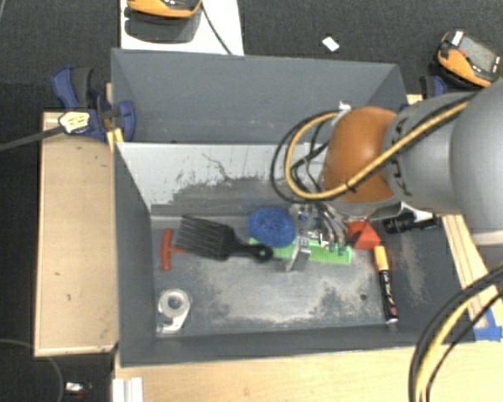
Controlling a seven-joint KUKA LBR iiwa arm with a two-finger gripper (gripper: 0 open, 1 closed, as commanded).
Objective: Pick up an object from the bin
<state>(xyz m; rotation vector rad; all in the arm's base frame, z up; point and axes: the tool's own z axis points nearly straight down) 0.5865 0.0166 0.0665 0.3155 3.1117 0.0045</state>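
While the tool (306,243) sits low over a flat bright-green plastic piece (334,255) mid-right on the scuffed metal bin (235,296) floor, long axis running left-right, I can't tell if it's clamped. Round blue ball (271,224) and bristly black brush (205,237) just left.

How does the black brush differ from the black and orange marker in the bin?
The black brush is broad and all black, lying crosswise left of centre; the marker is slim with an orange end, lying along the right wall. Both lie flat on the bin floor.
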